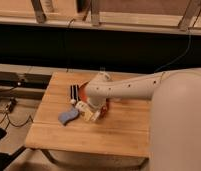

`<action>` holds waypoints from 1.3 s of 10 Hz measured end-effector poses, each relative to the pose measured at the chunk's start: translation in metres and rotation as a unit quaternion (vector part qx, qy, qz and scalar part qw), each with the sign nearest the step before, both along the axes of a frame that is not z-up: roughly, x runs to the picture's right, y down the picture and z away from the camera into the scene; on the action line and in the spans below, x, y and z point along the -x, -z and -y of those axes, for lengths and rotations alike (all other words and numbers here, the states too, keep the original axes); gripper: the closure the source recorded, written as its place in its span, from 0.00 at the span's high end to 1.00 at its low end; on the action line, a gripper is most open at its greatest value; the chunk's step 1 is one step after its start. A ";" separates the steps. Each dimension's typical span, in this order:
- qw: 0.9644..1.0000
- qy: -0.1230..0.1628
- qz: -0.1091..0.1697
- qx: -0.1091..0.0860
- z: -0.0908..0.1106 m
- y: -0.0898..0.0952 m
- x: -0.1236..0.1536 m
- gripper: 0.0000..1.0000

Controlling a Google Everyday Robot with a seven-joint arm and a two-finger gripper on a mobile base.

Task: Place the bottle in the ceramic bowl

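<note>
Camera view: pincer low at the bowl's near edge

Camera view shows a wooden surface [125, 126] with the white robot arm [125, 88] reaching in from the right and bending down over the orange-red ceramic bowl [82, 90], most of which it hides. The pincer [95, 109] sits low at the bowl's near edge, right against the bottle [85, 111]. How far open it is, or whether it has hold of the bottle, I cannot tell. The white bottle lies tilted at the bowl's front-left rim, partly over the wood. A blue wavy sponge [68, 117] lies just left of the bottle. A dark striped object [74, 92] rests beside the bowl's left side.
</note>
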State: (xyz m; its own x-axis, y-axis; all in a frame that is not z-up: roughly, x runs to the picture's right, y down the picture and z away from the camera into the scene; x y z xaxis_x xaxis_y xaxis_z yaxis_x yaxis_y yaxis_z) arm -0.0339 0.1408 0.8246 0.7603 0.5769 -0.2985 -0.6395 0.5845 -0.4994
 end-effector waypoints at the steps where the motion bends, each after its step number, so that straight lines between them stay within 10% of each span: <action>1: 1.000 0.002 0.005 0.012 -0.008 -0.005 0.007 0.80; 6: 0.998 0.022 0.037 0.042 -0.020 -0.031 0.040 0.74; 13: 0.996 0.046 0.063 0.050 -0.030 -0.036 0.049 0.05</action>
